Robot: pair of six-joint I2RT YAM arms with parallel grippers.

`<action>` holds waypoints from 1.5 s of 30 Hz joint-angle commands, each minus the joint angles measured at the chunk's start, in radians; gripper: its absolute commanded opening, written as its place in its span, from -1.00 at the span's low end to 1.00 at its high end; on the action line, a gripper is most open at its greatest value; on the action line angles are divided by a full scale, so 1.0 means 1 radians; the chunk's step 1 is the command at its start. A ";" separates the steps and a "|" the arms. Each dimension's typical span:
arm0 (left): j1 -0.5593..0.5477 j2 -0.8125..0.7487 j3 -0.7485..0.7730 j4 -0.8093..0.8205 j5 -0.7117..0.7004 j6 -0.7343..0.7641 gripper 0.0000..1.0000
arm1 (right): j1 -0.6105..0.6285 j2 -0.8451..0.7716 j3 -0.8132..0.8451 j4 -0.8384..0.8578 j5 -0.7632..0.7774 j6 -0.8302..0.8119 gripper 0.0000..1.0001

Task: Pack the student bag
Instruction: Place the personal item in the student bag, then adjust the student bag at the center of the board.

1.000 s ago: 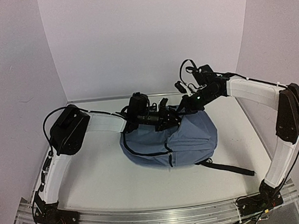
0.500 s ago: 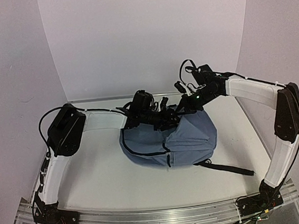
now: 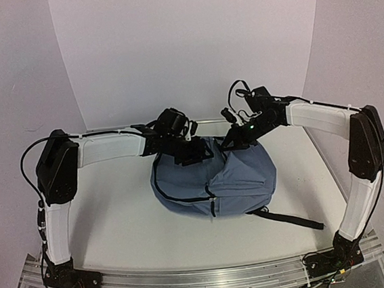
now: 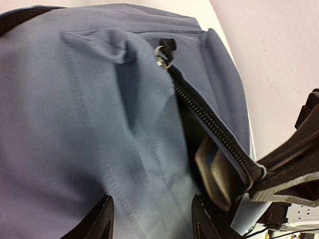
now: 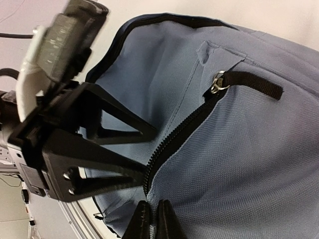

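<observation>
The slate-blue student bag (image 3: 229, 181) lies in the middle of the table with its zipper (image 5: 174, 139) partly undone. The zipper pull (image 4: 162, 52) sits at the end of the gap, and something tan (image 4: 214, 167) shows inside. My left gripper (image 4: 152, 221) is open, with its jaws standing apart just over the bag's fabric beside the gap and nothing between them. My right gripper (image 5: 154, 221) is shut on the bag's fabric edge next to the zipper, holding that edge up. In the top view both grippers, left (image 3: 194, 152) and right (image 3: 230, 140), meet at the bag's far end.
A black strap (image 3: 291, 217) trails from the bag toward the front right. White walls close in the back and both sides. A metal rail (image 3: 205, 279) runs along the near edge by the arm bases.
My left gripper has opened and its arm has swung out to the left, with the elbow now near the left wall. The right gripper keeps its pinch on the bag's edge.
</observation>
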 commanded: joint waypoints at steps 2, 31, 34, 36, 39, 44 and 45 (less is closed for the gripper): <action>0.005 -0.050 0.016 -0.081 -0.117 0.070 0.03 | 0.005 0.028 -0.021 0.053 -0.080 0.024 -0.78; -0.058 0.278 0.407 -0.181 -0.360 0.022 0.21 | 0.006 -0.045 0.005 0.123 -0.119 0.111 -1.00; -0.058 0.269 0.394 -0.220 -0.381 0.018 0.01 | 0.006 -0.053 -0.002 0.122 -0.098 0.104 -1.00; -0.058 0.249 0.377 -0.237 -0.378 0.023 -0.16 | 0.004 -0.056 -0.008 0.121 -0.080 0.098 -1.00; -0.058 0.195 0.338 -0.239 -0.354 0.038 -0.41 | 0.004 -0.057 -0.018 0.121 -0.058 0.082 -1.00; -0.050 0.110 0.341 -0.271 -0.267 0.097 -0.64 | 0.004 -0.060 -0.049 0.120 -0.031 0.042 -1.00; -0.046 0.101 0.360 -0.286 -0.245 0.111 -0.70 | 0.004 -0.059 -0.055 0.120 -0.029 0.037 -1.00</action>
